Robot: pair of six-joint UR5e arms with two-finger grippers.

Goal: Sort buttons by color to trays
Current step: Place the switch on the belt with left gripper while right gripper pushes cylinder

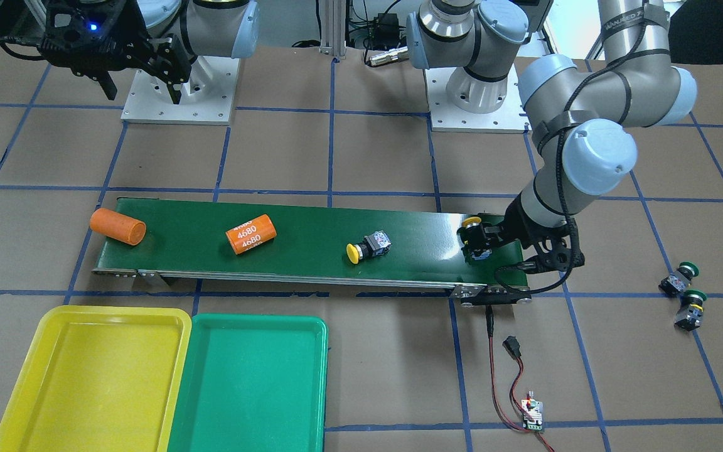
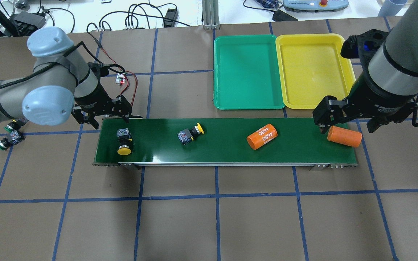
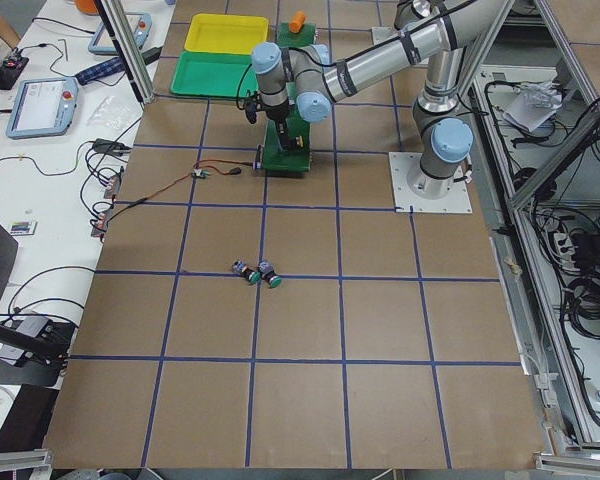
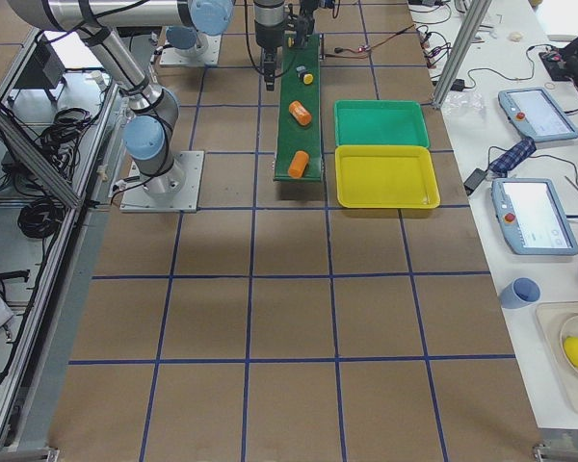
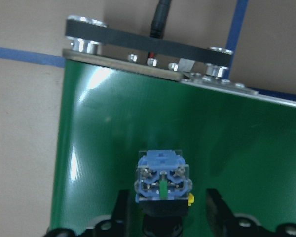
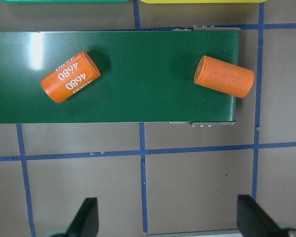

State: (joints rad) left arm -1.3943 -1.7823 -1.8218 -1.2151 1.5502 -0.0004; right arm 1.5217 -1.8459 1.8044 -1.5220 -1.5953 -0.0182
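Observation:
One yellow-capped button [image 5: 163,180] lies on the conveyor's end near my left arm; it also shows in the overhead view [image 2: 124,142]. My left gripper [image 5: 166,195] is open, with one finger [image 5: 121,210] on each side of this button and apart from it. A second yellow-capped button [image 2: 190,133] lies further along the belt. Two green-capped buttons [image 2: 9,134] lie on the table beyond the belt's left end. The green tray [image 2: 247,72] and the yellow tray [image 2: 314,70] lie side by side, both empty. My right gripper [image 6: 170,217] is open and empty, high above the belt's other end.
The long dark-green conveyor belt [image 2: 230,148] carries an orange cylinder marked 4680 [image 2: 262,136] and a plain orange cylinder [image 2: 344,136] at its right end. A small circuit board [image 2: 122,79] with red and black wires lies behind the belt's left end.

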